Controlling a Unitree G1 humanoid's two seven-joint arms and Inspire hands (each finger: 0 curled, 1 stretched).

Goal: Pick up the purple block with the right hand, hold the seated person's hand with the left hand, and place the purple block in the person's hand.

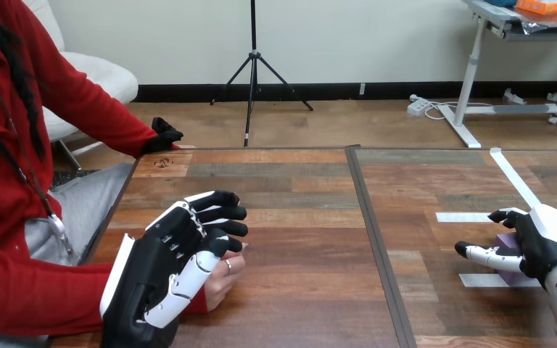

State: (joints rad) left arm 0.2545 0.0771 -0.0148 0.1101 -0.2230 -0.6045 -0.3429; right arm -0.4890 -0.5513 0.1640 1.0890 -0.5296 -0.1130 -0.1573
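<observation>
The purple block [508, 243] sits on the table at the right, partly hidden by my right hand [540, 243]. That hand's thumb and fingers curl round the block from the right, the thumb [487, 255] across its near side. At the near left, my left hand [167, 264] is held in the air well above the person's hand [225, 279], which rests on the table. Its fingers and thumb are half curled in the air, not round the person's hand. Most of the person's hand is hidden beneath it.
The person's other hand [163, 135] rests at the table's far left corner. White tape strips [464, 217] mark the table around the block. A dark seam [373, 239] runs down the table's middle, with bare wood between my two hands.
</observation>
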